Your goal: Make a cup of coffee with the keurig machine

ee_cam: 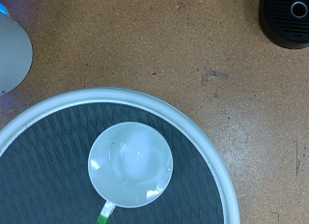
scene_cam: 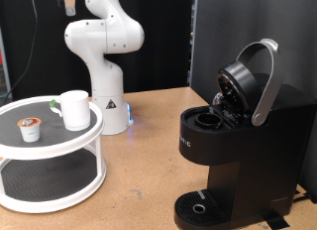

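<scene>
1. While the gripper (scene_cam: pixel 67 4) hung at the exterior view's top left, partly out of frame, its finger spacing could not be determined.
2. Well below it, the cup (scene_cam: pixel 74 108) stood upright on the two-tier tray (scene_cam: pixel 59 141), empty in the wrist view.
3. A pod (scene_cam: pixel 32 129) sat near the cup.
4. The keurig machine (scene_cam: pixel 243 141) stood lid-raised at the exterior view's right.

Your exterior view stands off the arm from above table height, facing the white robot arm (scene_cam: pixel 102 52) across the table, with the keurig machine (scene_cam: pixel 238 141) nearest the lens. Your wrist view looks straight down from high above, directly over the cup (ee_cam: pixel 130 164). Both views share the cup, the round tray (ee_cam: pixel 208 152) and the machine's drip base (ee_cam: pixel 286 16).
</scene>
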Robot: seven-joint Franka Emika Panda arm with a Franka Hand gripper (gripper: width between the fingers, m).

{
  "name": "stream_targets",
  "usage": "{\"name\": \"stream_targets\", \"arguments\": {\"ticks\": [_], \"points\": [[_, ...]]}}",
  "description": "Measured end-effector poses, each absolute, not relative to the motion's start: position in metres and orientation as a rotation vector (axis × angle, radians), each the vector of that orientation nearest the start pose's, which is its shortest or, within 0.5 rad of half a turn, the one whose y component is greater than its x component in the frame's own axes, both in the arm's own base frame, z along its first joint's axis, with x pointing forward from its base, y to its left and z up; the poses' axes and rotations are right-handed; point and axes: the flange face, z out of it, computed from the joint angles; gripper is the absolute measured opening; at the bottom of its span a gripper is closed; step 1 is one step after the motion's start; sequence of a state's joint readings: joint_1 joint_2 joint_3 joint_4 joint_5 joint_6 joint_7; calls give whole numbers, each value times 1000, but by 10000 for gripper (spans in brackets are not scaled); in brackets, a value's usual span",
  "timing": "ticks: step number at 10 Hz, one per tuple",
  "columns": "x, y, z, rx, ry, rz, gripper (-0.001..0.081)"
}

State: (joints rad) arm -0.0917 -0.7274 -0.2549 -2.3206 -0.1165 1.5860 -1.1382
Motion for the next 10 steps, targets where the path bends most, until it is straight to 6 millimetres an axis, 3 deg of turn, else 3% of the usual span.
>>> {"name": "stream_targets", "arguments": {"ticks": [2,5,7,10], "points": [[300,-156,578,-2809,-1294,-81,803],[298,-188,573,-2838,-1273,-156,803],[298,-207,563,-2841,-1293,-90,803],[307,-218,547,-2843,-1274,-10,803]]}}
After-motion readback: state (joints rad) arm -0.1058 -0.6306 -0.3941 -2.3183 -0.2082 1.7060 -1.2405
